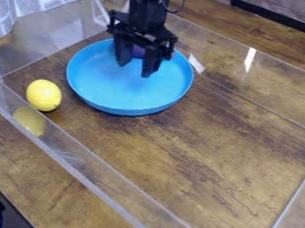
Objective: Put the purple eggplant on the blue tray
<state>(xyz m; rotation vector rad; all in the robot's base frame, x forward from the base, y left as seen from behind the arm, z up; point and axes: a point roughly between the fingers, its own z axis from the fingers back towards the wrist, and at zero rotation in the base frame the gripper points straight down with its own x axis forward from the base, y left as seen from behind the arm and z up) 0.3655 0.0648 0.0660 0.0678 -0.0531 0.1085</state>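
The blue tray (105, 90) is a large round dish at the back left of the wooden table. My black gripper (137, 64) hangs over the tray's far side, its fingers (124, 52) spread apart and pointing down, so it is open. The purple eggplant (137, 51) lies on the far part of the tray, right at the fingers. It is mostly hidden behind them, with only a dark bit showing between them. I cannot tell whether the fingers touch it.
A round yellow lemon (43, 94) sits on the table left of the tray. Clear plastic walls (64, 160) run along the left and front sides of the work area.
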